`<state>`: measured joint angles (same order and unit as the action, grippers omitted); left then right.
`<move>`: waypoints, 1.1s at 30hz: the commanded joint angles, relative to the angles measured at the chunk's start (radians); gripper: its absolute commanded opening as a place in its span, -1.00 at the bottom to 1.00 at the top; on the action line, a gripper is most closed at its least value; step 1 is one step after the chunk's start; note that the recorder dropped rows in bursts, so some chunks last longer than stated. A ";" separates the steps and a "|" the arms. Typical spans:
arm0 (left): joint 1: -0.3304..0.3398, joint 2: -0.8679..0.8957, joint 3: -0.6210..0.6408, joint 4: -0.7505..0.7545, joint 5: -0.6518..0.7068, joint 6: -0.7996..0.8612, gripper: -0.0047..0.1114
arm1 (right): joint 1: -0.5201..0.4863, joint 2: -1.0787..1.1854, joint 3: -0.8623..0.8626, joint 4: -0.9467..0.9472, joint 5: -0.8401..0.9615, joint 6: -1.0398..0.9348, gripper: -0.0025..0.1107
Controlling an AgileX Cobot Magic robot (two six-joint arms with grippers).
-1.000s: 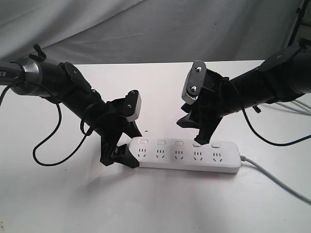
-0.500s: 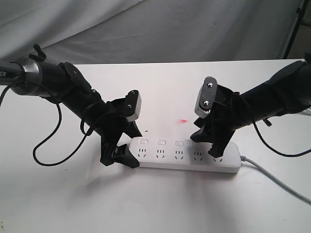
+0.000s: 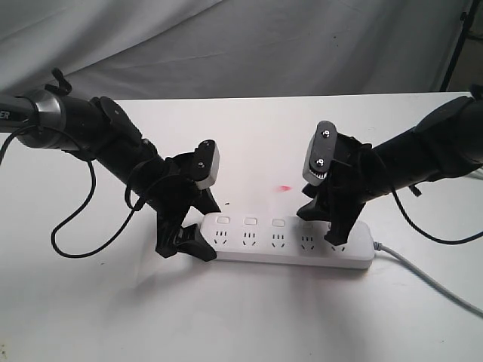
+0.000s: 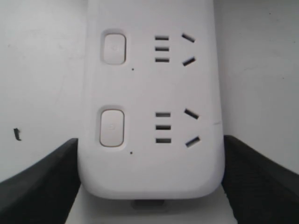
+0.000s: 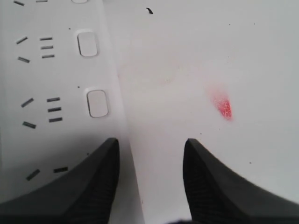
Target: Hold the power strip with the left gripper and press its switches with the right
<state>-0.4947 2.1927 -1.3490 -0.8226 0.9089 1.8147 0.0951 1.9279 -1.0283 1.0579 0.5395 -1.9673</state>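
White surface with a wrinkly grey cloth hung behind it, and one little red smudge near the middle. Power strip lies flat toward the front, grey cord running off one end. Left hand is clamped across the strip's free end. Right hand has its fingers apart at the cord end, one over the strip beside the switches, the other over bare surface

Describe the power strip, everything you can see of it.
Long white plastic power strip, rounded ends, flat on the white table. Five sockets in a row, small white switches alongside; grey cord leaves the end by the right gripper, which is open, one jaw down on top there. The left gripper grips the other end between its jaws.
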 commanded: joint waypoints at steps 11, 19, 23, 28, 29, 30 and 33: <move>-0.007 -0.003 -0.006 -0.003 0.004 -0.005 0.23 | 0.000 0.049 0.014 -0.022 0.001 -0.024 -0.23; -0.007 -0.003 -0.006 -0.003 0.004 -0.005 0.23 | -0.004 0.049 0.014 -0.028 -0.036 -0.024 -0.23; -0.007 -0.003 -0.006 -0.003 0.004 -0.005 0.23 | -0.004 0.049 0.014 -0.036 -0.055 -0.021 -0.23; -0.007 -0.003 -0.006 -0.003 0.004 -0.005 0.23 | -0.004 0.051 0.049 -0.038 -0.084 -0.026 -0.23; -0.007 -0.003 -0.006 -0.003 0.004 -0.005 0.23 | -0.004 0.052 0.054 -0.038 -0.084 -0.028 -0.23; -0.007 -0.003 -0.006 -0.003 0.004 -0.005 0.23 | -0.004 0.055 0.054 -0.038 -0.084 -0.028 -0.23; -0.007 -0.003 -0.006 -0.003 0.004 -0.005 0.23 | -0.004 0.066 0.054 -0.038 -0.084 -0.028 -0.23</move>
<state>-0.4947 2.1927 -1.3490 -0.8226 0.9089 1.8147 0.0951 1.9578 -0.9997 1.0882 0.4977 -1.9777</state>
